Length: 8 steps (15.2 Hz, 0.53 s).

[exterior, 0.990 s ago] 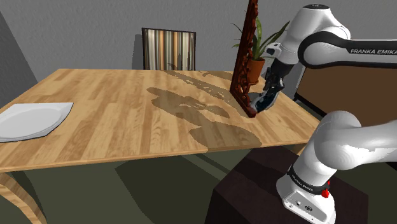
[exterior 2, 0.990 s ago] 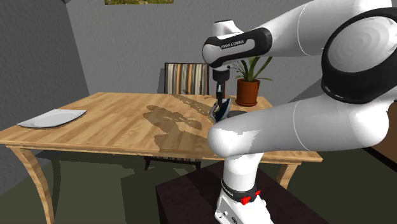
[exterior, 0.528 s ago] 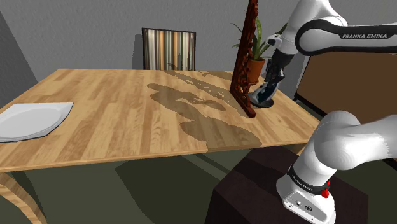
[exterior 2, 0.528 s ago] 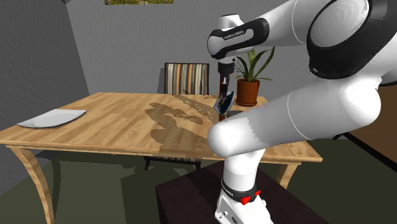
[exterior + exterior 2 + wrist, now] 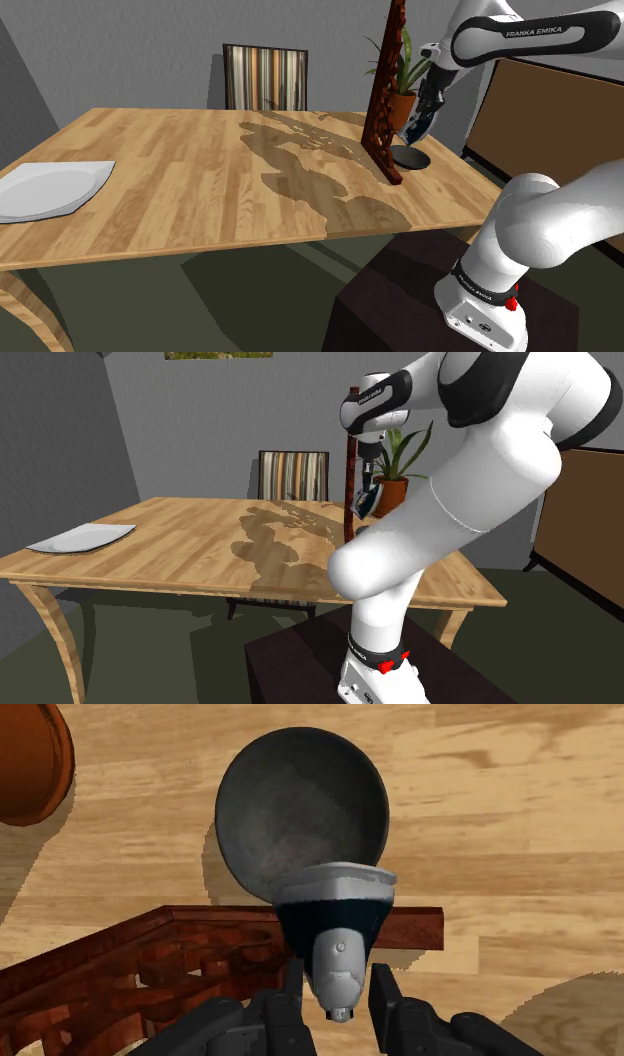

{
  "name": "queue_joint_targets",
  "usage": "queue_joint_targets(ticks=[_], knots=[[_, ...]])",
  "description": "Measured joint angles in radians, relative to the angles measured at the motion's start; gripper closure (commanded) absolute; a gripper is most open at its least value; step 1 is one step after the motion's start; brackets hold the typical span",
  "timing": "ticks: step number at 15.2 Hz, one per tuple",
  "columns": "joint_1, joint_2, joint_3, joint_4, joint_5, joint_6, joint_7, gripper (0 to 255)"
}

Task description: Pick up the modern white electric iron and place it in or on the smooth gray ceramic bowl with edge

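**Iron in my grip, up over the bowl**

My gripper point(image 5: 337, 1004) is closed on the iron point(image 5: 335, 929). Both black fingers point(image 5: 290, 1004) press its narrow end, one per side, w/ just the iron's width btw them. The iron is white to light grey w/ a dark blue band round the middle. Its broad end points away from me, down twd the table point(image 5: 500, 824).

The bowl point(image 5: 300, 809) is dark grey, round and smooth inside, and sits upright on the wooden tabletop below me. Seen along my fingers, the iron's broad end overlaps the bowl's near rim.

In the shoulder view the iron point(image 5: 413, 130) hangs in the air under my gripper point(image 5: 418, 122). It's above the bowl point(image 5: 411, 158), clear of it, no contact. Can't tell if it's centred over the bowl or a bit off to one side.

A carved dark-red wooden frame point(image 5: 385, 100) stands upright on the table just beside the bowl, on the shoulder view's left of it. From the wrist its base runs right next to the bowl's rim. A terracotta pot point(image 5: 35, 759) is near the bowl too, on the other side of the frame's base, w/ a green plant point(image 5: 408, 60) in it.

In the second exterior view my gripper point(image 5: 364, 492) and the iron point(image 5: 362, 502) sit close beside the frame's tall post.

A white plate point(image 5: 45, 188) lies at the table's other end, well apart from all this. A striped chair point(image 5: 265, 77) stands behind the table's far edge.
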Motion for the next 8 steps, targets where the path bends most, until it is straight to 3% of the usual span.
queue_joint_targets(ticks=[6, 8], knots=[[0.082, 0.205, -0.165, 0.210, 0.070, 0.037, -0.141, 255], [0.096, 0.238, -0.194, 0.230, 0.084, 0.055, -0.164, 255]])
